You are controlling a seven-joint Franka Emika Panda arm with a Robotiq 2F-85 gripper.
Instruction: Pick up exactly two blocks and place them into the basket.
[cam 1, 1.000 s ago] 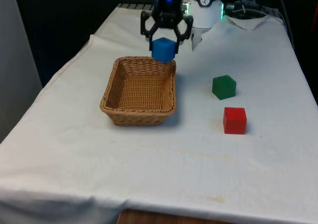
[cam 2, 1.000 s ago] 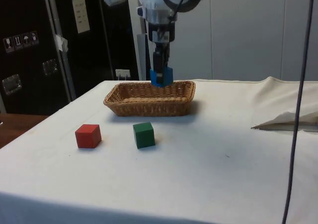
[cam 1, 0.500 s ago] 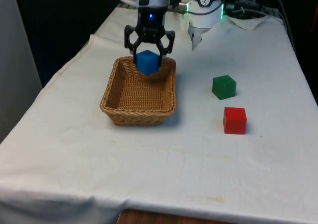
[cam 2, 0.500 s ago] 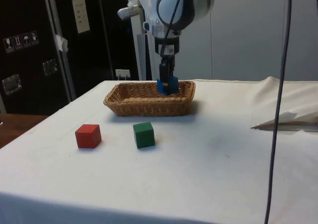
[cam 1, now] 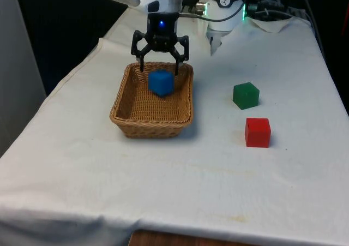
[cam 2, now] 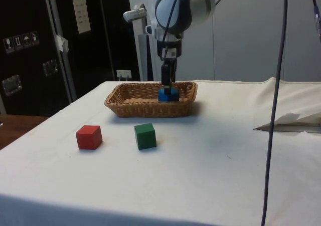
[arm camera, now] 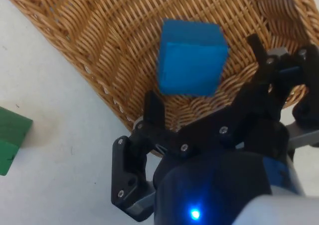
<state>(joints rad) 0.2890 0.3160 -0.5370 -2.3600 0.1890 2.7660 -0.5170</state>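
Basket wall hides part of the blue block in the side view, where much of the block still shows above the woven rim. In the wrist view the green block is cut off at the picture's edge, with one corner showing on the white cloth outside the basket.

The arm comes down from above, its wrist pointing straight down over the basket's far end. The gripper hangs just over the blue block with its fingers spread wide — they stand apart from the block's sides, gripping nothing. The blue block sits inside the basket toward its far end.

On the front view's right, well apart from the basket, the green block and the red block rest on the cloth — near each other, the red one closer to the camera.
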